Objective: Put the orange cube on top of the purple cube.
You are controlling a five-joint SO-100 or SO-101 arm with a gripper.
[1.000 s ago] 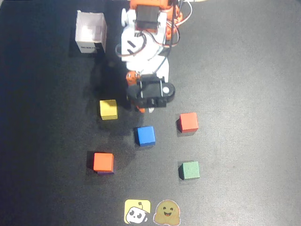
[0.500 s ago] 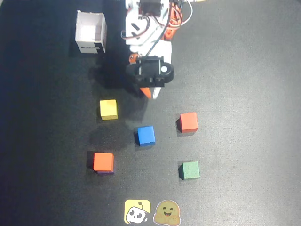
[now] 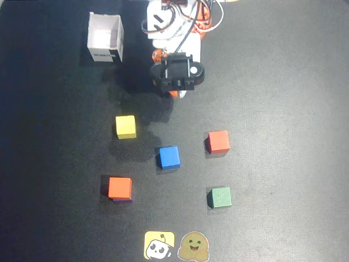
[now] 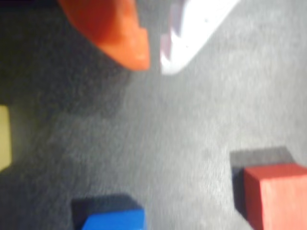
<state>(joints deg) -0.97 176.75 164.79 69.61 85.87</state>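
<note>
two cubes sit stacked at lower left in the overhead view: orange cube [image 3: 119, 188] atop purple cube [image 3: 123, 200], well apart from the empty gripper [image 4: 154, 64], its jaws nearly closed.

A black mat [image 3: 283, 82] is seen under yellow [image 3: 125, 126], blue [image 3: 169, 157], green [image 3: 221, 197] and orange-red [image 3: 218, 142] cubes; the orange cube [image 3: 119, 188] is bright, the box [image 3: 105, 37] white.

Over the last second we see the tool [image 3: 175, 94] draw back up the overhead view, away from the cubes toward the arm's base, its tips apparently nearly closed in the blurred wrist view.
</note>
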